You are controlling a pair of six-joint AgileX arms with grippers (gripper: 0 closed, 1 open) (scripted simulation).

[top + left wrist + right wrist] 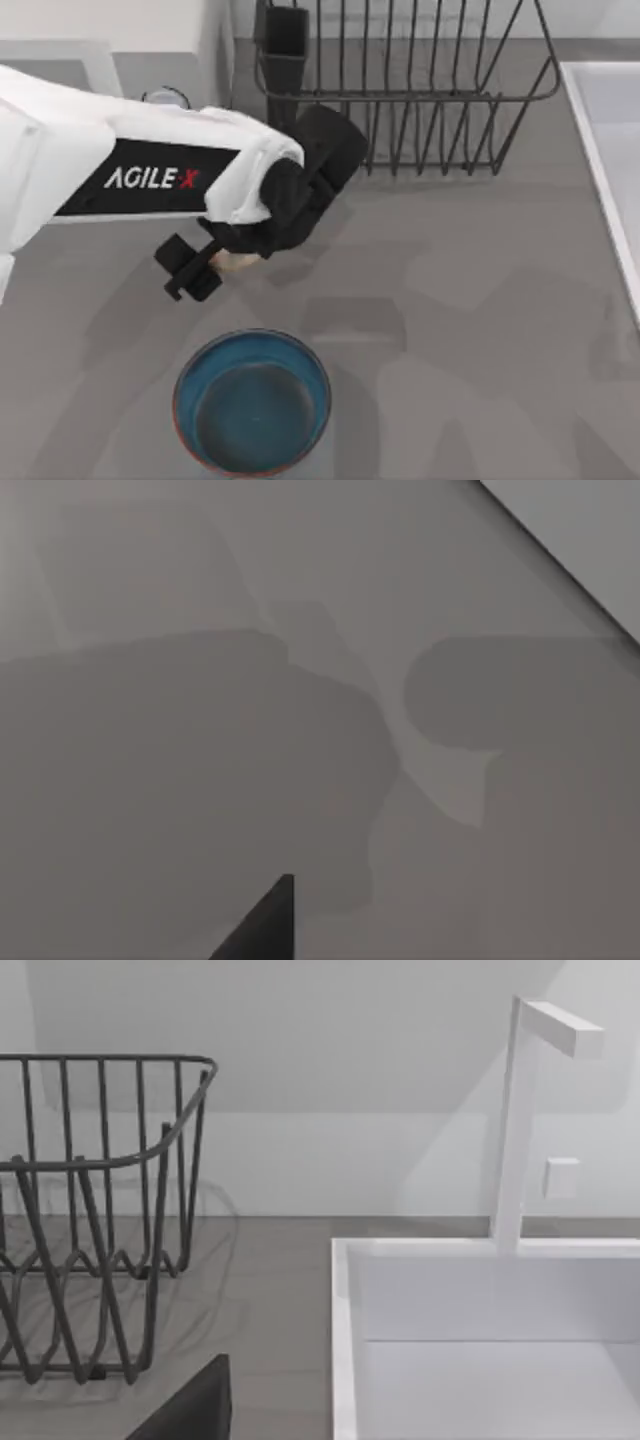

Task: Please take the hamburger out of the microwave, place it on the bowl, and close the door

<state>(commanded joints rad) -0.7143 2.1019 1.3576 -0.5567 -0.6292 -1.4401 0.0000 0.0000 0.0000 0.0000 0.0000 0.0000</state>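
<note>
The hamburger [238, 262], a small cream-white lump, is seen pinched between the left gripper's [205, 268] dark fingers, held above the grey table [470, 300] just beyond the deep-blue, rust-rimmed bowl [251, 403]. The microwave [60, 55] is at upper left.

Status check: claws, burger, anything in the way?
Left claw shut on small cream-white hamburger, above table, short of deep-blue round bowl. Path looks open.

glossy blue bowl [251, 402], dark wire rack [420, 90]
</note>
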